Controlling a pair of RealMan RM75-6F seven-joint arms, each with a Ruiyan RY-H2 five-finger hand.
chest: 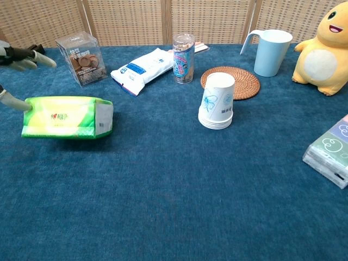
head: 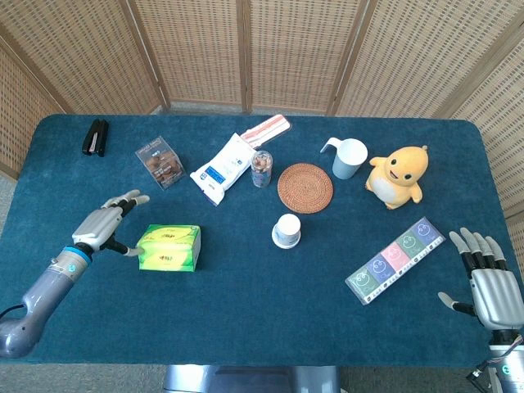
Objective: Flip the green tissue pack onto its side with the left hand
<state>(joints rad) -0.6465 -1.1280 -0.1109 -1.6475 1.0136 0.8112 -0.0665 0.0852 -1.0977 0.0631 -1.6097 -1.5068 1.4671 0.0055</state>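
The green tissue pack (head: 169, 248) (chest: 66, 117) is on the blue table, left of centre, its printed face turned toward the front edge. My left hand (head: 105, 224) (chest: 20, 57) hovers just to its left with fingers spread and nothing held; only the thumb tip still reaches the pack's left end. My right hand (head: 488, 279) hovers over the table's front right corner, fingers apart and empty, away from the pack. It does not appear in the chest view.
A clear box (head: 160, 162), white packet (head: 223, 168), small jar (head: 261, 168), woven coaster (head: 304, 187), blue mug (head: 348, 157), yellow toy (head: 398, 176) and black stapler (head: 95, 137) line the back. Stacked paper cups (head: 286, 231) and a flat multicolour pack (head: 395, 259) sit mid-table.
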